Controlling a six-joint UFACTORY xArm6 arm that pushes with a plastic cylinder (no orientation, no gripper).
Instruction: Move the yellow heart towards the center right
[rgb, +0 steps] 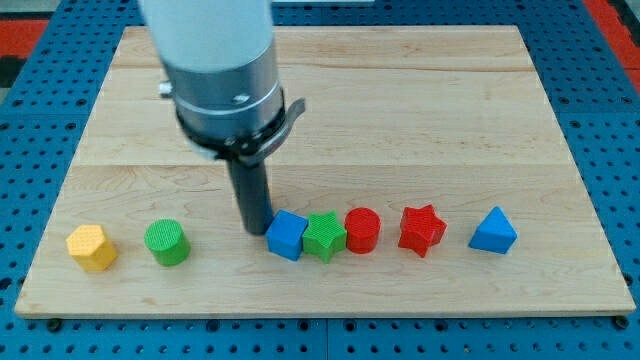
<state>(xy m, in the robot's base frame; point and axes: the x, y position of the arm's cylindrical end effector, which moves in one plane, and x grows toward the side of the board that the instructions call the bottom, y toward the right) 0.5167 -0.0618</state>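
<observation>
Approach step, by the look of it, nothing pushed yet; no fingers on this rig, only my tip (254, 229), down on the desk (420, 110), just left of the blue block (286, 236); yellow hexagon (91, 248) far left, untouched, well apart; next: circling round to the heart's left side, then pushing rightward, likely above the row of blocks.

Bright, even light across the wooden board (420, 90); no hard glare. Shadows short and soft, falling just under each block and beside the rod near my tip (256, 229), left of frame centre. Arm housing (215, 50) at upper left slightly soft, washed pale. Blocks along lower frame reasonably sharp. Edges straight, no visible distortion.
</observation>
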